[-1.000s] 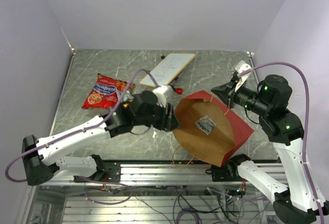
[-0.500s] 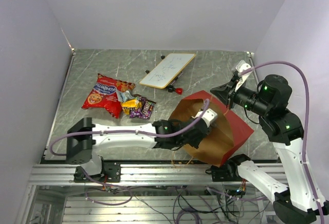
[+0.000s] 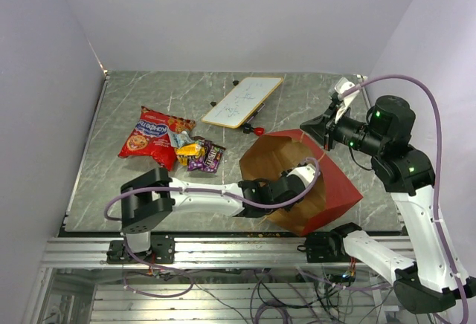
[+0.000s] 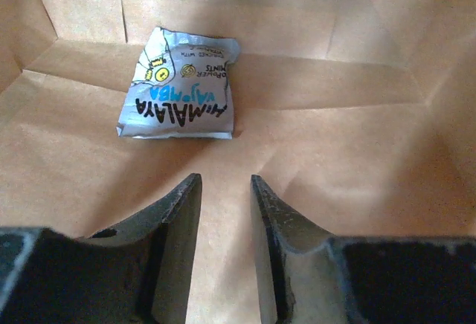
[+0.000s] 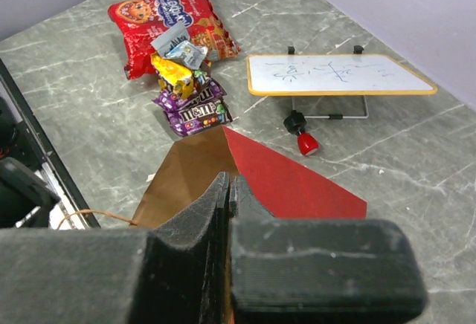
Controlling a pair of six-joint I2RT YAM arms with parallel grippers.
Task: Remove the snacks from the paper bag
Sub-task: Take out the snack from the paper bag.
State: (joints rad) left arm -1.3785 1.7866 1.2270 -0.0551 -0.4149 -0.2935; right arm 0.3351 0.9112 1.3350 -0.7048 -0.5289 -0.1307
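The left end effector (image 4: pixel 223 181) is inside the paper bag (image 3: pixel 338 184). Its fingers are spread a little, with only a narrow gap between them and nothing in it. They point at a light blue packet (image 4: pixel 178 82) lying flat on the brown inner wall of the paper bag, a short way ahead of the fingertips and apart from them. The left arm reaches in through the bag's open mouth, which faces left in the top view.

The right end effector (image 5: pixel 227 184) has its fingers pressed together on the upper rim of the paper bag at a folded corner, holding the mouth up off the bench (image 3: pixel 134 190).

Left of the paper bag and well apart from it, a red chip bag (image 3: pixel 152 134) lies flat. A yellow packet (image 3: pixel 190 149) and a purple packet (image 3: pixel 207 157) lie against its nearer edge. Beyond the paper bag stands a whiteboard (image 3: pixel 243 101) with scribbles. A small red-capped marker (image 3: pixel 256 128) lies between the whiteboard and the paper bag.
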